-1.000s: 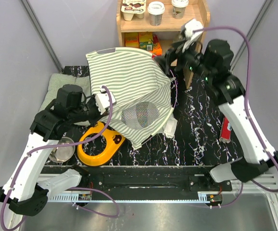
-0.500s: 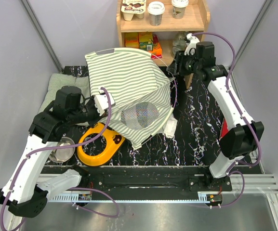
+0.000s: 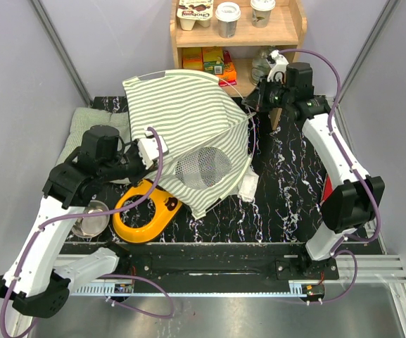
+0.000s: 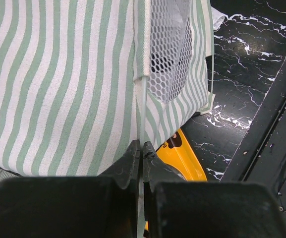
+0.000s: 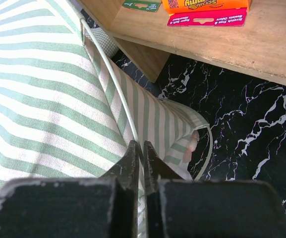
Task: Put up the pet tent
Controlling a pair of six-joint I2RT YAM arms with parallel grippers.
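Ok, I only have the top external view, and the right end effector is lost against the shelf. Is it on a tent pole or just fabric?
Observer: The right wrist view shows the right end effector shut on a thin white pole at the pet tent.
Operator: And the left one?
Observer: The left end effector is shut on a second pole, just below where it leaves its fabric sleeve beside the mesh panel.
Operator: Is the right-hand pole sleeved too?
Observer: Yes, it is bare at the gripper, running up into a fabric sleeve at the tent's edge.
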